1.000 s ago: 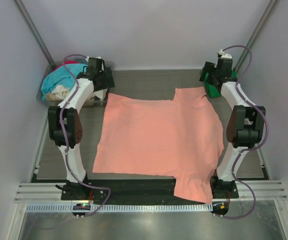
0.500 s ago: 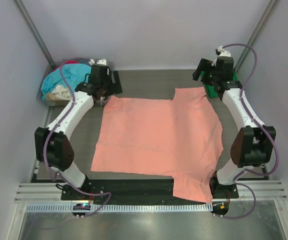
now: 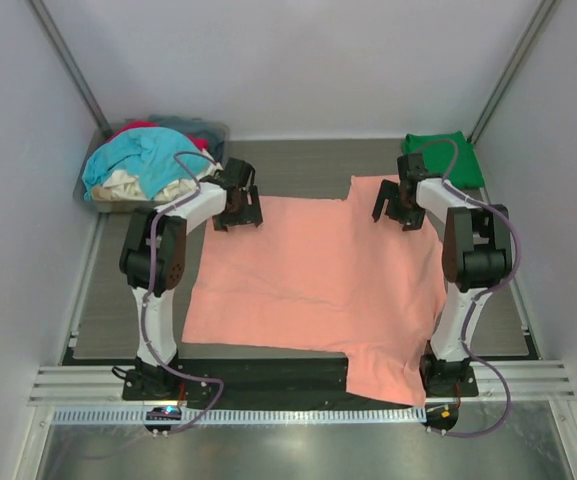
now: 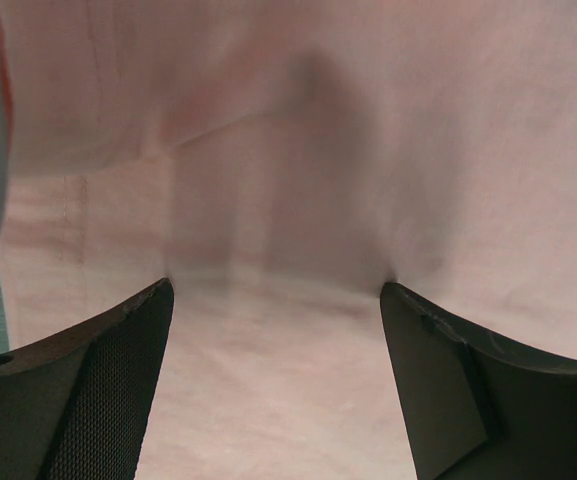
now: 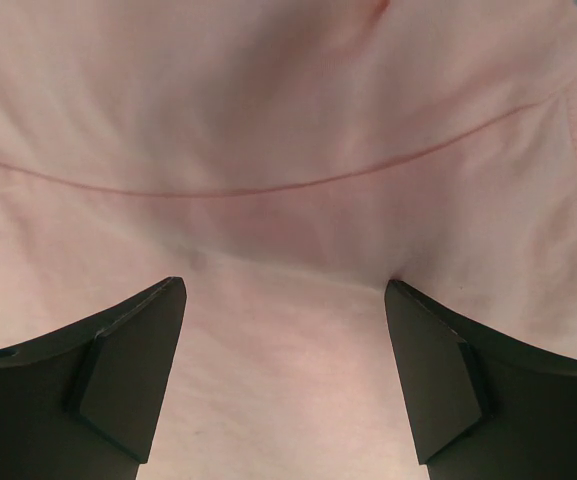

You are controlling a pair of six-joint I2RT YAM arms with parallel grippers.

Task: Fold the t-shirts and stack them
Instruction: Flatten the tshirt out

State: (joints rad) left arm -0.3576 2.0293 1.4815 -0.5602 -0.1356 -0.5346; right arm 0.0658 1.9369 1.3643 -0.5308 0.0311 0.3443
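A salmon-pink t-shirt [image 3: 318, 280] lies spread flat across the middle of the table. My left gripper [image 3: 238, 212] stands on its far left corner, and my right gripper [image 3: 396, 208] on its far right part near the sleeve. In the left wrist view the left gripper [image 4: 276, 290] is open wide, both tips pressing into the pink cloth [image 4: 368, 120]. The right gripper [image 5: 286, 285] is open the same way, tips down on pink cloth [image 5: 268, 120] just below a seam. A folded dark green t-shirt [image 3: 443, 155] lies at the back right.
A grey tub [image 3: 218, 130] at the back left holds a heap of turquoise [image 3: 143, 155], cream [image 3: 118, 183] and red [image 3: 138, 126] shirts. The pink shirt's near sleeve [image 3: 388, 375] hangs over the table's front edge by the right arm's base.
Both arms have come down from the back corners onto the far edge of the pink shirt. The green shirt, earlier partly covered by the right arm, now shows fully.
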